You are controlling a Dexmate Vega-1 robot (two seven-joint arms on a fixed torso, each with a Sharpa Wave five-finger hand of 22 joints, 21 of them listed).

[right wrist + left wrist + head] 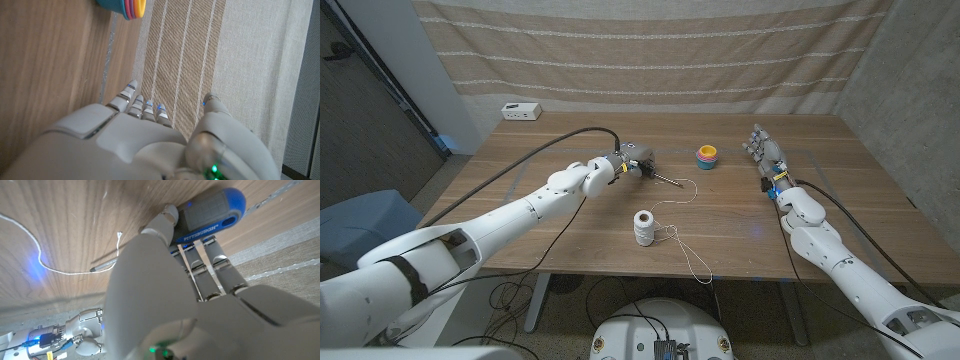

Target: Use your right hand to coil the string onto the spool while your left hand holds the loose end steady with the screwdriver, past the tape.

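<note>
**Me:** White string (682,222) lies slack on the wooden counter (570,215), running from the screwdriver (648,168) tip in a loop down past the spool (644,228) and trailing off toward the near edge. My left hand (620,166) grips the screwdriver's blue-and-grey handle; in the left wrist view the fingers (207,265) wrap around it and the thin metal shaft (104,266) rests right by the string's end.

**Spotter:** So the pin is set?

**Me:** I judge it nearly so; I cannot tell whether the tip presses the string or lies just beside it. No coiling has begun. My right hand (765,158) stands well apart on the right side, fingers spread and straight, holding nothing.

**Spotter:** Next move?

**Me:** Bring the right hand across to the spool, near the middle of the counter, and pick up the slack. The spool is a small upright cylinder, pale, already wound with thread. The string looks thin and limp, so it will want a fine pinch.

**Spotter:** And the tape?

**Me:** I see a stack of coloured rings (706,157) beyond the screwdriver; whether that is the tape I cannot say.
</note>
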